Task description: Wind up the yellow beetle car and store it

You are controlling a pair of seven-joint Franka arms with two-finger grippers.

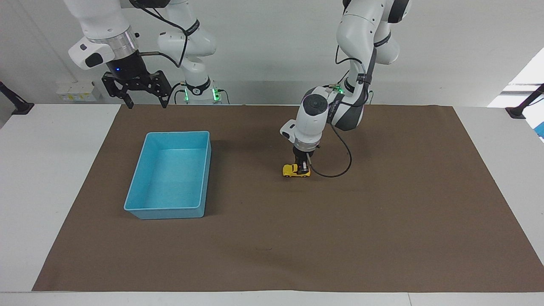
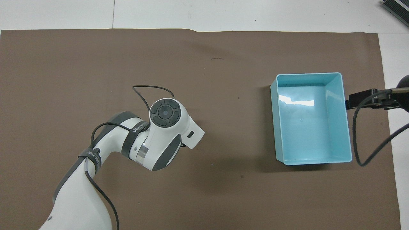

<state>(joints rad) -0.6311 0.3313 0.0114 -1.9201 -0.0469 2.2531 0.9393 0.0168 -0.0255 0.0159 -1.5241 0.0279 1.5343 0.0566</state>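
The counter [image 1: 51, 178] carries a brown mat [image 1: 382, 221] and on it a light blue bin [image 1: 170, 176] toward my right arm's end. In the facing view the yellow beetle car [image 1: 295, 171] sits on the mat at about 3 o'clock from the bin, well apart from it. My left tool [image 1: 303, 166] is pinching the car from above. My right tool [image 1: 144, 102] waits spread wide, at 12 o'clock from the bin.

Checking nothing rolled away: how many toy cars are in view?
1. The yellow beetle car sits on the brown mat, gripped by the left hand, toward the left arm's end from the empty blue bin.
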